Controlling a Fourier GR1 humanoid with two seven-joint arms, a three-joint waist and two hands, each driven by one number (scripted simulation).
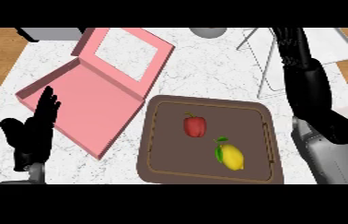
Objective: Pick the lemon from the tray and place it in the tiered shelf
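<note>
The lemon [232, 157] lies on the brown tray [151, 140], toward five o'clock from the tray's middle, so the pick has not been made yet. I judge that the task is at its first step: the hand must come to the fruit before anything else.

The right hand [291, 45] is high in the view, at about one o'clock, well apart from the lemon and over the thin wire frame of the shelf [266, 75]. Its fingers point away from the robot and look rather straight, but they are dark against a dark arm, so I cannot tell for sure whether they are apart or together. The left hand [37, 126] rests at nine o'clock near the edge, its fingers up and spread, holding nothing.

For the next move, the right hand would need to draw back toward six o'clock, come down over the lemon and close around it. It should keep away from the red pepper [195, 126], which lies near, at eleven o'clock from the lemon. After that the fruit goes up to the shelf at one o'clock.

The lemon is bright yellow and oval, with a green leaf touching its left side. It looks smooth and round, so it may roll a little when touched. A pink box [88, 103] lies open at ten o'clock and plays no part.
</note>
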